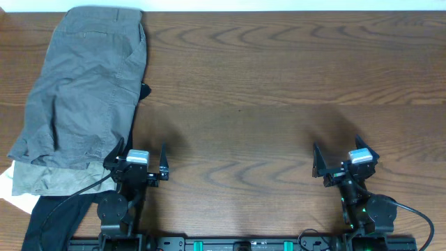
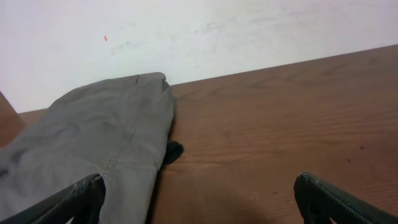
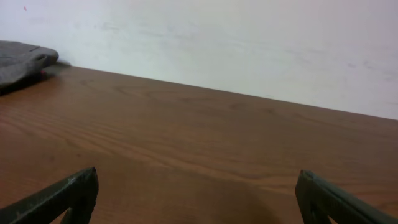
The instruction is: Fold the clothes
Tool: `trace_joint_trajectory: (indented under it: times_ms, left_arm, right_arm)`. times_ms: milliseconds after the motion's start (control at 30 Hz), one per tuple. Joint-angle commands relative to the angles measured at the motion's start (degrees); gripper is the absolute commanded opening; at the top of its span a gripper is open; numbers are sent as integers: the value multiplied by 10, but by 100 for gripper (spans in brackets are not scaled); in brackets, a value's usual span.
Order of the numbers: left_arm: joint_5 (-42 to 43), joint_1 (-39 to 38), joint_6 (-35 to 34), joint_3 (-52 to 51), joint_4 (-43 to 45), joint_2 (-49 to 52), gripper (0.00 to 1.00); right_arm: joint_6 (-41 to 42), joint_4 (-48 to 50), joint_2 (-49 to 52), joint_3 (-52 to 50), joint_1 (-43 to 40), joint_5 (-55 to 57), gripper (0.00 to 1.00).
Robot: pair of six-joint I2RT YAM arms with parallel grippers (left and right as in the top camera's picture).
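Note:
The mid-grey shorts (image 1: 83, 84) lie folded lengthwise at the table's far left, waistband toward the back edge. They also show in the left wrist view (image 2: 93, 137) and as a small corner in the right wrist view (image 3: 22, 59). My left gripper (image 1: 137, 155) is open and empty, just off the shorts' near right corner; its fingers show in the left wrist view (image 2: 199, 199). My right gripper (image 1: 346, 155) is open and empty over bare wood at the front right, far from the shorts; the right wrist view (image 3: 199, 199) shows only table between its fingers.
A paler khaki-beige garment (image 1: 45, 180) pokes out under the shorts' near end, with a white piece (image 1: 8, 183) at the left edge. A black garment (image 1: 52, 216) lies at the front left, and a bit of it (image 2: 171, 151) peeks out beside the shorts.

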Motion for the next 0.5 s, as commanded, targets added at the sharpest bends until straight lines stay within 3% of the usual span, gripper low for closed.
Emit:
trace_joint_trajectory:
  times_ms: [0, 467]
  left_arm:
    - [8, 4, -3, -16, -8, -5, 98]
    - [8, 4, -3, -16, -7, -5, 98]
  right_arm:
    - [7, -2, -3, -1, 5, -4, 99]
    - [7, 23, -3, -1, 5, 1, 99]
